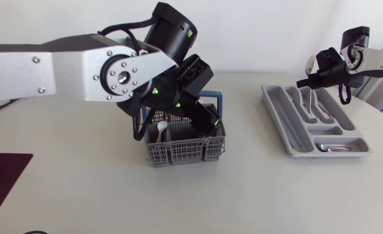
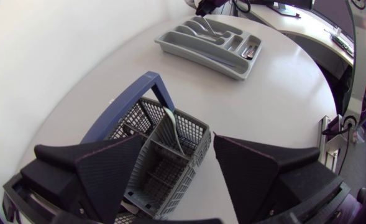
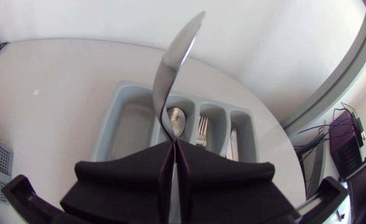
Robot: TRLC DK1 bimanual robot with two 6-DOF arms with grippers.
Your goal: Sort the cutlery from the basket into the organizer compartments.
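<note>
On the pale worktop (image 1: pixel 80 195): left arm (image 1: pixel 61 71) angled down over grey basket (image 1: pixel 184 151); organizer (image 1: pixel 295 130) well apart, under right arm (image 1: pixel 380 60). Left claw (image 2: pixel 178 138) released, fingers spread above basket; one pale utensil (image 2: pixel 173 127) upright inside. Right claw (image 3: pixel 173 146) clenched on steel cutlery piece (image 3: pixel 176 56), over organizer compartments holding cutlery.

lab, robot arm (image 1: pixel 61 75) over white table (image 1: pixel 243 195)
</note>
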